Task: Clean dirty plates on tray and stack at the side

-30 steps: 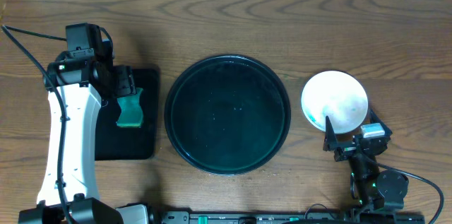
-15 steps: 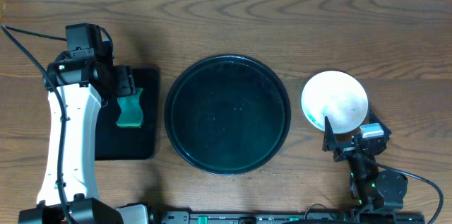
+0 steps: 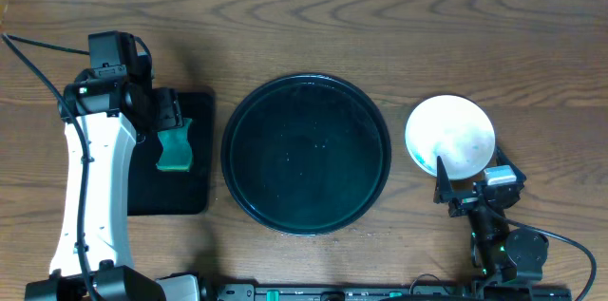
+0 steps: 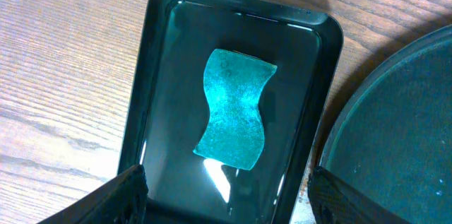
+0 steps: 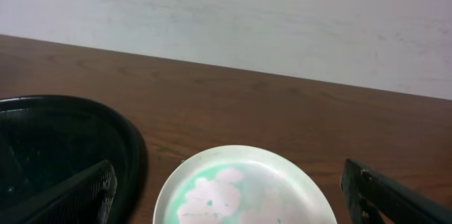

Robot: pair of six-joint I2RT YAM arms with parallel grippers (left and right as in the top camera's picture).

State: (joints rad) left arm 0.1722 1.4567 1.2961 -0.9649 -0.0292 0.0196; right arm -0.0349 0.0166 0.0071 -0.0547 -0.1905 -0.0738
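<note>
Now: green-smeared plate (image 3: 450,135) sits on the table near its right edge, apart from the tray (image 3: 306,154). Right gripper (image 3: 472,176) gapes open at the plate's near rim. Left gripper (image 4: 226,194) hangs open over a sponge (image 4: 233,105).

Robotics lab bench: wood-grain table (image 3: 494,45), plain white wall (image 5: 282,19), cabled left arm (image 3: 90,187), right arm (image 3: 494,230).
</note>
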